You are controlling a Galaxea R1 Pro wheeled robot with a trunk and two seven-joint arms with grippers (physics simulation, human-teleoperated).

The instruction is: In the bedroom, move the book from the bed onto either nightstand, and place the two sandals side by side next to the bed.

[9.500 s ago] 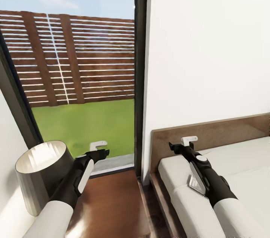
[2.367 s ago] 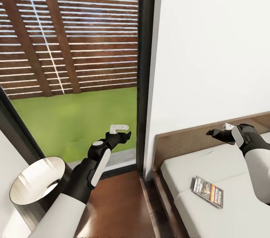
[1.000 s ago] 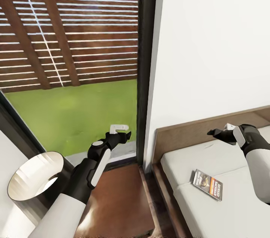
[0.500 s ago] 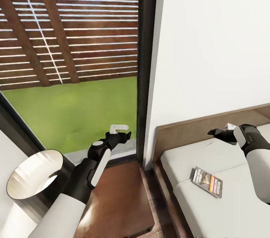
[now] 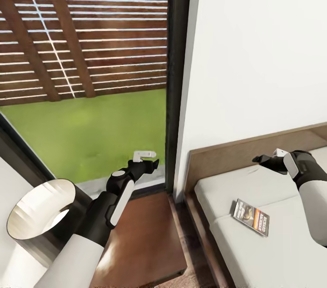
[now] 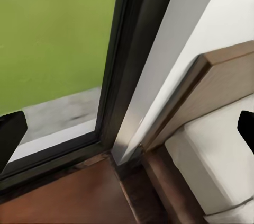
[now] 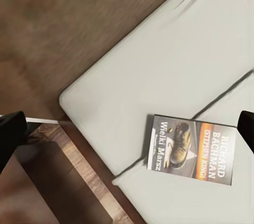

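The book (image 5: 250, 217) lies flat on the pale mattress of the bed (image 5: 281, 251), near the corner by the dark headboard (image 5: 227, 161). The right wrist view looks down on its orange-banded cover (image 7: 193, 150). My right gripper (image 5: 268, 161) hovers open above the mattress, beyond the book and apart from it. The nightstand (image 5: 145, 242) stands left of the bed, its reddish-brown top bare. My left gripper (image 5: 146, 161) hangs open above the nightstand's far edge, in front of the window, holding nothing. The sandals are out of view.
A round grey lamp shade (image 5: 38, 215) stands at the nightstand's left, close to my left arm. The tall dark window frame (image 5: 175, 79) and white wall (image 5: 259, 52) close off the far side. A narrow gap separates the nightstand from the bed frame (image 5: 200, 242).
The whole head view has shifted slightly, so the camera moved. Both arms keep their pose and the book stays put on the mattress.
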